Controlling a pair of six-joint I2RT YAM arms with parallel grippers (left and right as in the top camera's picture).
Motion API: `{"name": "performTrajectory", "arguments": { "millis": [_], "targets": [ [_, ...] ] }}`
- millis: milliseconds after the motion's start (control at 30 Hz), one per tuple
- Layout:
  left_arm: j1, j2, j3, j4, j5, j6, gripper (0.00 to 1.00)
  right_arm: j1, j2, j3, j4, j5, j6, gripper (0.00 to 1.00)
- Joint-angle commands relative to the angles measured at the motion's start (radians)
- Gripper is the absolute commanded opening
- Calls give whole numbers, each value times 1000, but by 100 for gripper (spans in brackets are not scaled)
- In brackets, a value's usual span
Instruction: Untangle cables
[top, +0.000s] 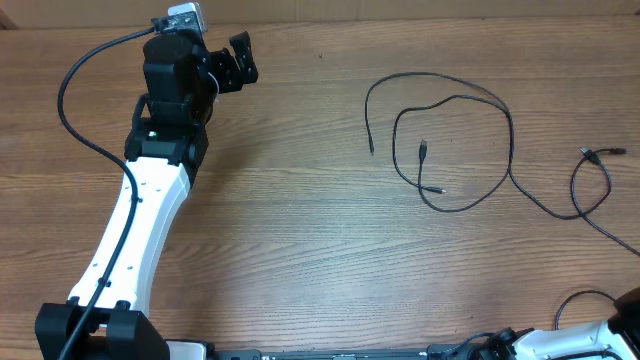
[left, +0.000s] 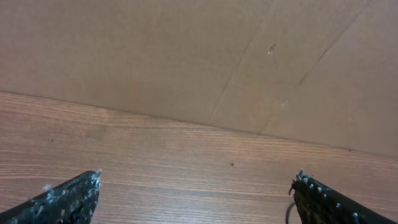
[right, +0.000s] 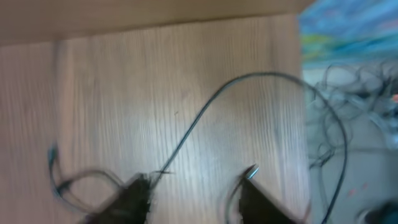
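The wooden table carries thin black cables lying in loose, overlapping loops

On the table the cables lie in the right half, one wide loop with a smaller one inside it. A further strand lies just right of them, by the edge. The left arm runs up the left side, the left gripper near the far edge and well apart from them.

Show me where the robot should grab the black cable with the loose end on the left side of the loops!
Grab the cable on the straight stretch just behind its loose end. Come straight down from above and squeeze across it. It lies flat on the table, and that stretch sits alone, clear of the other loops.
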Motion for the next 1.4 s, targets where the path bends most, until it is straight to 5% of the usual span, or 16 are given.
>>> {"name": "performTrajectory", "arguments": {
  "millis": [0,200,533,1367],
  "targets": [
    [0,9,6,3,8,-10,100,25,-9,18,8,-66,-68,59],
    [0,9,6,3,8,-10,100,89,-9,18,11,-70,-98,80],
    [0,9,6,3,7,-10,100,165,-9,18,8,-113,-154,97],
    [0,9,6,3,7,-10,100,203,10,-451,160,-346,-227,100]
  ]
}}
